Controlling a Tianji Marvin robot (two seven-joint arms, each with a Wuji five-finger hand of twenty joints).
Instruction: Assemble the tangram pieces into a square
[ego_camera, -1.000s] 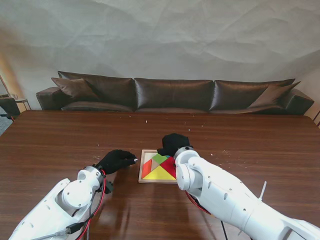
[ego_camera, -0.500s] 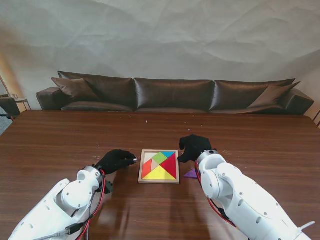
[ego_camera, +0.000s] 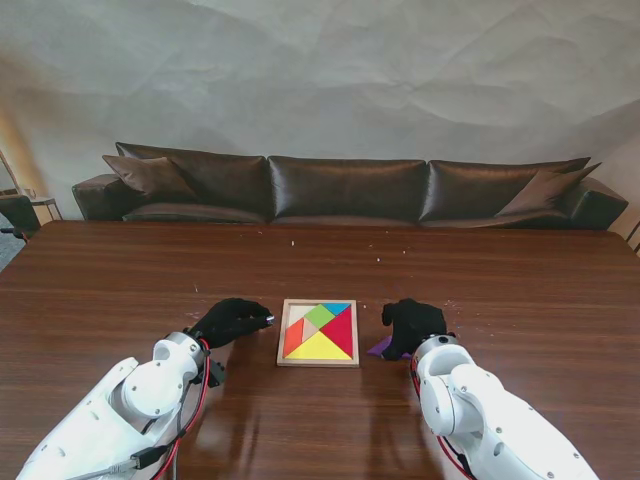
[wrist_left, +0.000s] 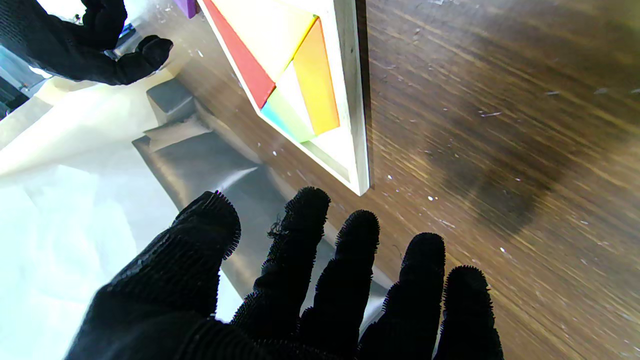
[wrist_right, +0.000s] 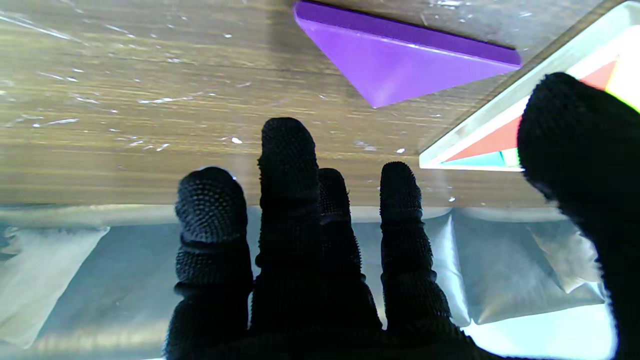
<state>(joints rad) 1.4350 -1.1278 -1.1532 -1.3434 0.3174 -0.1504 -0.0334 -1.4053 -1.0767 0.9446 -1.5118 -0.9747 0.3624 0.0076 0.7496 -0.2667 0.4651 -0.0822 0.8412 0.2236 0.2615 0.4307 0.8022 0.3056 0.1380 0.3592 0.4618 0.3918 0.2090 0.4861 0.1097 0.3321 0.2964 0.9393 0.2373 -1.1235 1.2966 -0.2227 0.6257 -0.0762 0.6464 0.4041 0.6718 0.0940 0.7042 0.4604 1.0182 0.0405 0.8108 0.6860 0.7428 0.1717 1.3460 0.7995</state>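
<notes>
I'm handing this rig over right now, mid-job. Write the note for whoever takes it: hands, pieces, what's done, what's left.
Left hand: open, holding nothing, resting left of the wooden tray.
Right hand: open, fingers spread, over the table right of the tray, holding nothing.
Purple triangle: flat on the table outside the tray, beside its right edge, partly under the right hand.
Done: red, yellow, orange, green and blue pieces sit in the tray.
Left: seat the purple triangle. The tray corner farthest from me on the left looks unfilled; check it.

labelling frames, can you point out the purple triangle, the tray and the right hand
purple triangle (wrist_right: 400, 65), right wrist view, on its flat top face
tray (wrist_left: 357, 100), left wrist view, on its pale wooden rim
right hand (ego_camera: 412, 325), stand view, on the back of the black glove
</notes>
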